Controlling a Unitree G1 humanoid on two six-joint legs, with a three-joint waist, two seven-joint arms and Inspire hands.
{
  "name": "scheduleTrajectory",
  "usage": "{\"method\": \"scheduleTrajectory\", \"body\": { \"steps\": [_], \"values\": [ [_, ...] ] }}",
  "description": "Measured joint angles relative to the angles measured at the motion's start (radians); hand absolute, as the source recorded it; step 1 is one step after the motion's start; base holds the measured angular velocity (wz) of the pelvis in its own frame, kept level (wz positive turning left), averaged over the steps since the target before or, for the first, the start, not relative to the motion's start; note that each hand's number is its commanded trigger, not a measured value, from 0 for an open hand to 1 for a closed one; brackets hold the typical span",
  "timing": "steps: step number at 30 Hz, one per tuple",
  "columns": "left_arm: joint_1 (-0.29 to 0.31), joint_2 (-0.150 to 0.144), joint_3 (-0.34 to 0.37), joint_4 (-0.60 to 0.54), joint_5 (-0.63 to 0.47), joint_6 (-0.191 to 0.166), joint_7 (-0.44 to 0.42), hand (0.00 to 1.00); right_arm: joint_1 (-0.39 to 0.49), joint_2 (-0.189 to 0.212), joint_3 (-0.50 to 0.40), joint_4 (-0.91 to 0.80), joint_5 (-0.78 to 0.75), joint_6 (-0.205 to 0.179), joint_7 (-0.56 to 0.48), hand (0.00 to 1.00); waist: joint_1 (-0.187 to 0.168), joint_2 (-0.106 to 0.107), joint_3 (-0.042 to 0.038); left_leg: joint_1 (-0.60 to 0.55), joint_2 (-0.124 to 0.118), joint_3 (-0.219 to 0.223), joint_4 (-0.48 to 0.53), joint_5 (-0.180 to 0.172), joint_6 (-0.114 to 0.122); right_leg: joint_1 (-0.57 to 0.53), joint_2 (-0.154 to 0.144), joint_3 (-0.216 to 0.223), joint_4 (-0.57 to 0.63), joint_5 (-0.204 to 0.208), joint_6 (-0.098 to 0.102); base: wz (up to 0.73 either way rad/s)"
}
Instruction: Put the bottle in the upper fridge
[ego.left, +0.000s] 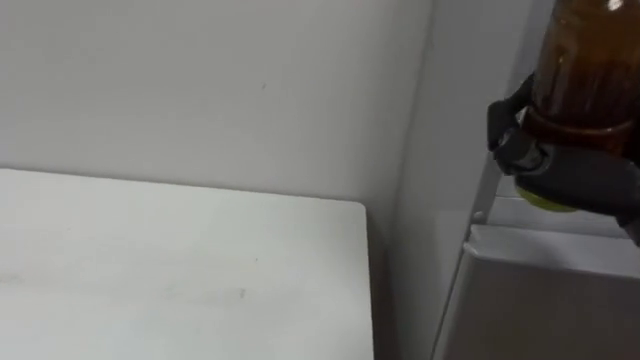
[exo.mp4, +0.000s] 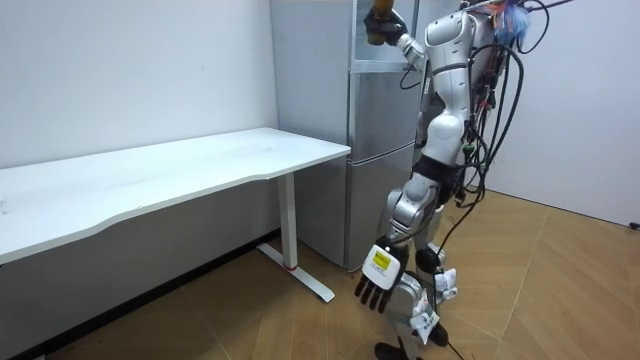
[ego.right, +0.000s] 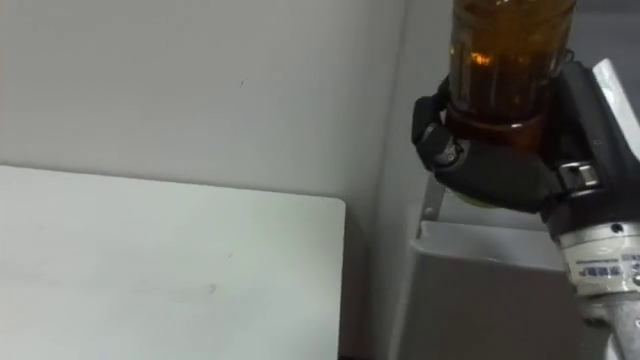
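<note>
Up high in the left eye view, gripped by the right hand (ego.left: 560, 175): bottle (ego.left: 585, 60) of amber liquid, long axis vertical, upper end running out past the top edge of the view. Dark fingers curled round its lower part, with a yellow-green bit peeking out just beneath them. Cannot tell whether cap or base, so cannot tell which end points up. Held in the air, clear of the table (ego.left: 180, 270), off to the right of the table's far right corner and above a grey ledge on the fridge (ego.left: 530, 300). Behind the table, plain white wall (ego.left: 200, 80).

Seen from the right eye view, much the same: thumb and fingers wrapped round the bottle from both sides, forearm coming in from the lower right, bottle standing straight up out of the grip.

Over in the room view, standing on the wood floor (exo.mp4: 560, 290) right before the tall grey fridge, past the end of the white table. Right arm raised, bottle held level with the upper part of the fridge, at its front; cannot tell whether inside it. Left hand (exo.mp4: 378, 288) hanging low beside the leg, fingers straight and spread, holding nothing.
</note>
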Motion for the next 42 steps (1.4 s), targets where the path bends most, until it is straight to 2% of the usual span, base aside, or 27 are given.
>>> {"method": "scheduleTrajectory", "body": {
  "steps": [5, 12, 19, 24, 28, 30, 32, 37, 42],
  "values": [
    [0.001, 0.0, -0.003, -0.01, -0.001, 0.0, 0.0, 0.0, 0.001, -0.007, -0.005, 0.002, 0.002, 0.0, -0.01, 1.0, -0.032, -0.001, 0.0004, 0.007, 0.004, 0.01, -0.001, -0.001, -0.002, 0.002, 0.005, 0.008, 0.0, 0.002, -0.003, -0.08],
    [0.013, -0.007, -0.002, -0.014, -0.002, 0.001, 0.006, 0.0, 0.059, -0.02, -0.034, 0.01, 0.077, 0.018, -0.028, 1.0, -0.03, -0.017, -0.0006, 0.011, 0.011, 0.012, 0.003, -0.004, -0.006, 0.008, 0.01, 0.011, -0.003, 0.003, -0.005, 0.0],
    [0.018, -0.008, 0.0, -0.012, -0.002, 0.001, 0.018, 0.0, 0.059, -0.022, -0.034, 0.035, 0.093, 0.03, -0.038, 1.0, -0.027, -0.029, 0.0058, 0.015, 0.01, 0.013, 0.0, -0.004, -0.006, 0.01, 0.011, 0.016, -0.001, 0.003, -0.005, 0.0],
    [0.02, -0.008, -0.001, -0.014, -0.002, 0.001, 0.019, 0.0, 0.059, -0.026, -0.039, 0.111, 0.173, 0.03, -0.069, 1.0, -0.019, -0.041, 0.0005, 0.007, 0.01, 0.008, 0.005, -0.004, -0.006, 0.007, 0.011, 0.004, -0.002, 0.003, -0.005, 0.02],
    [0.024, -0.008, -0.001, -0.019, -0.001, 0.001, 0.019, 0.0, 0.059, -0.026, -0.062, 0.193, 0.186, 0.03, -0.111, 1.0, -0.003, -0.039, -0.0001, 0.007, 0.01, 0.005, 0.007, -0.004, -0.006, 0.009, 0.009, -0.004, -0.002, 0.003, -0.005, 0.04],
    [0.029, -0.008, 0.0, -0.028, -0.001, 0.001, 0.019, 0.0, 0.058, -0.026, -0.076, 0.224, 0.187, 0.03, -0.145, 1.0, 0.002, -0.03, 0.003, 0.006, 0.01, 0.004, 0.007, -0.004, -0.006, 0.01, 0.009, -0.006, -0.001, 0.003, -0.005, 0.0],
    [0.033, -0.008, 0.003, -0.028, -0.001, 0.001, 0.019, 0.0, 0.057, -0.027, -0.076, 0.238, 0.207, 0.031, -0.158, 1.0, 0.003, -0.022, 0.0019, 0.006, 0.011, 0.001, 0.006, -0.004, -0.007, 0.009, 0.01, -0.008, -0.001, 0.003, -0.005, 0.0],
    [0.028, -0.013, 0.033, -0.028, -0.001, 0.001, 0.019, 0.0, -0.014, -0.033, -0.076, 0.342, 0.25, 0.035, -0.19, 1.0, 0.003, -0.017, 0.0001, 0.002, 0.011, 0.0, 0.004, -0.004, -0.007, 0.007, 0.009, -0.009, 0.001, 0.003, -0.006, 0.0],
    [0.028, -0.014, 0.04, -0.031, -0.001, 0.002, 0.019, 0.0, -0.078, -0.09, -0.076, 0.418, 0.252, 0.036, -0.242, 1.0, 0.015, -0.025, 0.0047, 0.001, 0.008, -0.003, 0.008, -0.004, -0.007, 0.005, 0.009, -0.007, -0.003, 0.002, -0.006, 0.0]
  ]
}}
